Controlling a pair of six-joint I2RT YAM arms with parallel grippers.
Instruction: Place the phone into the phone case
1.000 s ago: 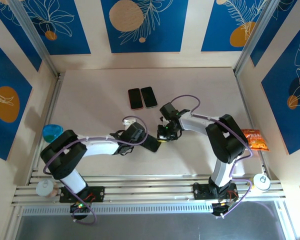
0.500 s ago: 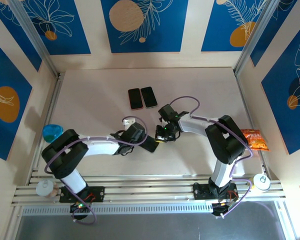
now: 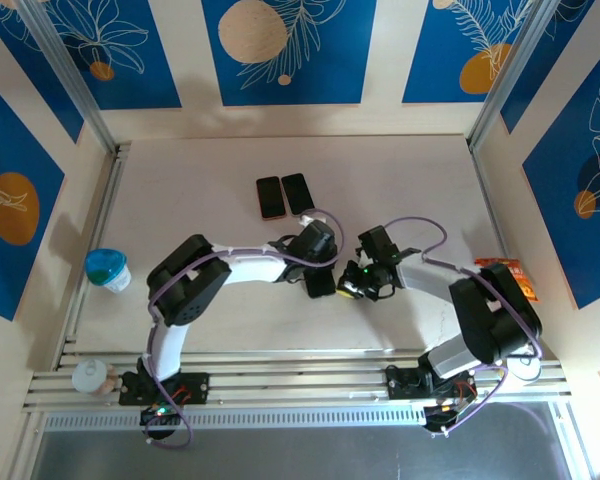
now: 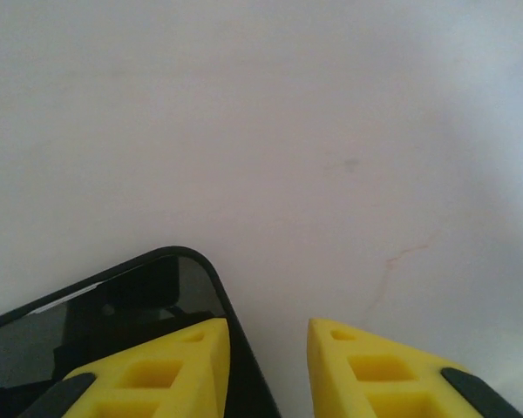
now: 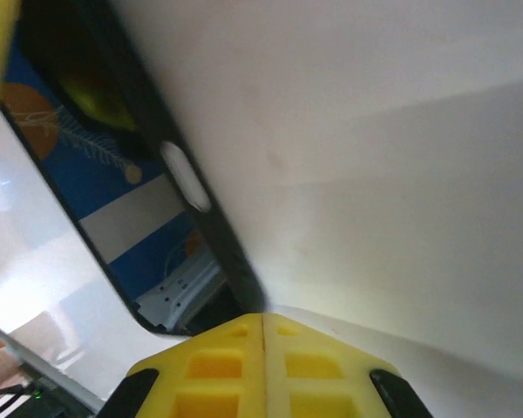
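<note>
A black phone lies flat on the table between the two grippers. My left gripper reaches over its far end from the left with its jaws partly open. In the left wrist view the left fingertip overlaps the phone's corner, and my left gripper has mostly bare table in its gap. My right gripper is shut, and in its wrist view its tips sit against the phone's edge. At the back lie a red-rimmed slab and a black one; which is the phone case I cannot tell.
A blue-lidded cup stands at the left edge and an orange snack packet at the right. A small cup and a white lidded pot sit on the rails at the near edge.
The left arm has swung right and stretched to the table's middle. The right gripper has shifted right and nearer. The phone has moved a little to the right with them.
</note>
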